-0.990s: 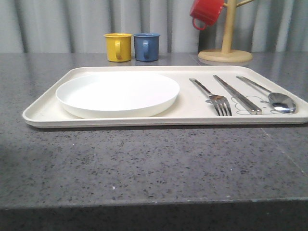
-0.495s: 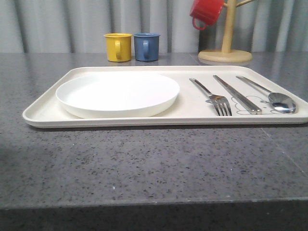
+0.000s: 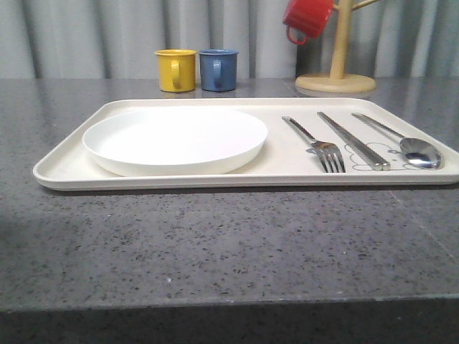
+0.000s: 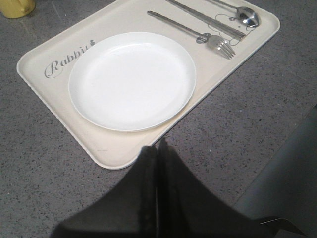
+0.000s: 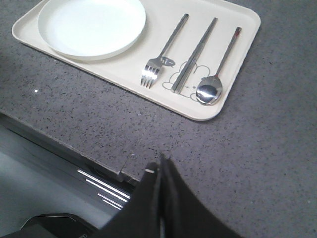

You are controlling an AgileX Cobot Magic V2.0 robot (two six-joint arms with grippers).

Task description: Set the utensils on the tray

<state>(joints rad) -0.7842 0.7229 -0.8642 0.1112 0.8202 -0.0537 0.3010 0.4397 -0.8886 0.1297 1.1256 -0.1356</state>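
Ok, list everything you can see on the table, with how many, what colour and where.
tray: one, cream, centre of the table
plate: one, white, on the tray's left half
fork: one, silver, on the tray right of the plate
flat bar piece: one, silver, between fork and spoon
spoon: one, silver, rightmost on the tray
mugs: yellow and blue side by side behind the tray; red hanging on the stand
mug stand: one, pale wood, back right
table: grey speckled
left gripper: black, jaws shut, empty
right gripper: black, jaws shut, empty
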